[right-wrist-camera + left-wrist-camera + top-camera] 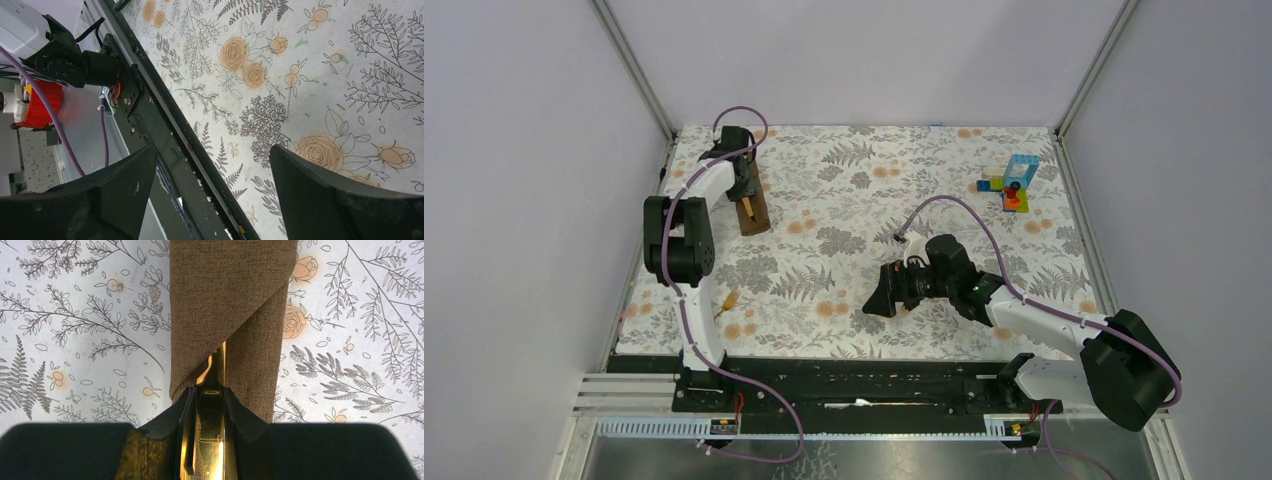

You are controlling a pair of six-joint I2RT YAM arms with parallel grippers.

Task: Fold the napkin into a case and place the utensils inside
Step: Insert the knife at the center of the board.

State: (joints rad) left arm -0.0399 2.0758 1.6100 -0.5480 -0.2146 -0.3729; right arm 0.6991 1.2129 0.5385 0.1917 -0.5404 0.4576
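At the far left of the floral table covering, the folded brown fabric napkin lies as a pocket. The left gripper is clamped on a thin golden utensil, tip at the pocket mouth. It seems stiff, light, slippery, best held by the handle; the cloth is soft. The right gripper has its fingers apart, empty.

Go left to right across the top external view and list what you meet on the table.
Loose slender yellow-orange utensil → folded brown fabric napkin → open right gripper → stack of colourful toy blocks.
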